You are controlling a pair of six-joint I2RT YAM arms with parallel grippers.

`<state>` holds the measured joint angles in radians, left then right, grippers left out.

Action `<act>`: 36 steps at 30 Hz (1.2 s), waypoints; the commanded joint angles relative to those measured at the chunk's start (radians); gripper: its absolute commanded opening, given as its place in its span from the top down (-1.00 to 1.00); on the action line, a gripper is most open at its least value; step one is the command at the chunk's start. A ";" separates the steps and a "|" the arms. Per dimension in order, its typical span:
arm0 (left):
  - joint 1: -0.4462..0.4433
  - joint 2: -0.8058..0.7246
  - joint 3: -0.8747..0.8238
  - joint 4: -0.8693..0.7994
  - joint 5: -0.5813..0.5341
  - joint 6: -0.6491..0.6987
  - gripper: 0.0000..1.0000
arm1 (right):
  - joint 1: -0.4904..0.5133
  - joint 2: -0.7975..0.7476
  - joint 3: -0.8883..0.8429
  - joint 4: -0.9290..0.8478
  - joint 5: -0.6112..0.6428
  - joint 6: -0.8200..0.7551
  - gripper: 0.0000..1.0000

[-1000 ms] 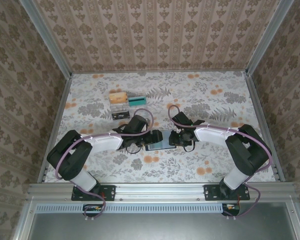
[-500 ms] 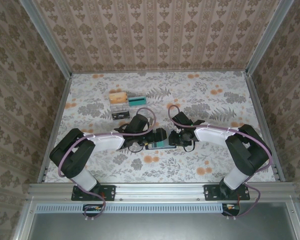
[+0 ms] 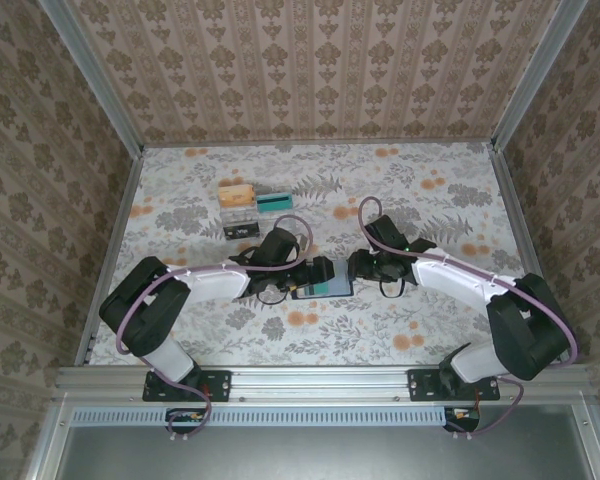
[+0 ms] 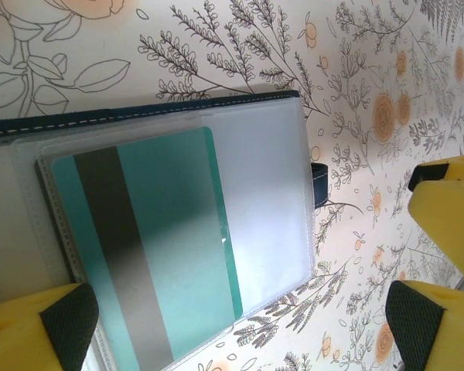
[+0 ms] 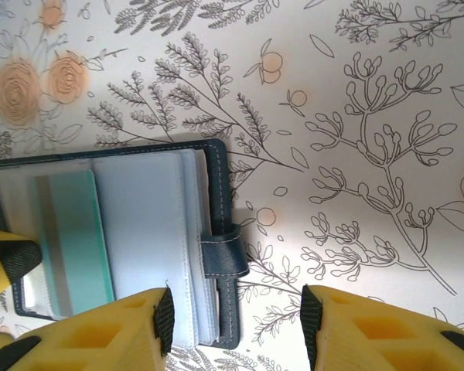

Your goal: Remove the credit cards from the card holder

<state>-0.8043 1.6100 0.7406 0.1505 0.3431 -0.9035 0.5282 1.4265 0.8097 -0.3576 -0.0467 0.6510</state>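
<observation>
Card holder (image 3: 322, 284) lies open on table (image 3: 430, 200) between claws, teal card (image 4: 158, 239) in clear pocket (image 4: 263, 178), perhaps partly out; view hazy. Left claw (image 4: 240, 321) spread wide over holder. Right claw (image 5: 236, 328) part-spread, empty, by strap (image 5: 223, 259). Risk: nothing pins holder, so pulling card drags it along.

The top camera sits high behind both arm bases (image 3: 175, 378), looking down and forward over the whole floral table (image 3: 450, 200). Each wrist camera points down at a slant, very close to the tabletop. Both wrist views share the open card holder (image 4: 267, 170) and its teal card (image 4: 178, 232), which appear small mid-table from above.
</observation>
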 commanded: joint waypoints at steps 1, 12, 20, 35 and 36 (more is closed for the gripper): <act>0.009 -0.041 0.023 -0.057 -0.011 0.027 -0.95 | 0.001 -0.011 0.015 0.010 -0.065 -0.023 0.04; 0.045 -0.159 -0.040 -0.205 -0.121 0.052 0.08 | 0.032 0.125 0.093 0.147 -0.302 -0.010 0.38; 0.047 -0.066 -0.035 -0.175 -0.097 0.037 1.00 | 0.039 0.242 0.122 0.181 -0.369 0.024 0.60; 0.047 0.001 -0.047 -0.184 -0.084 0.033 1.00 | 0.041 0.347 0.128 0.207 -0.420 0.044 0.61; 0.047 0.001 -0.047 -0.182 -0.083 0.035 1.00 | 0.041 0.348 0.124 0.213 -0.421 0.046 0.61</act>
<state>-0.7620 1.5932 0.7078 -0.0212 0.2474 -0.8673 0.5621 1.7550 0.9180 -0.1593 -0.4435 0.6849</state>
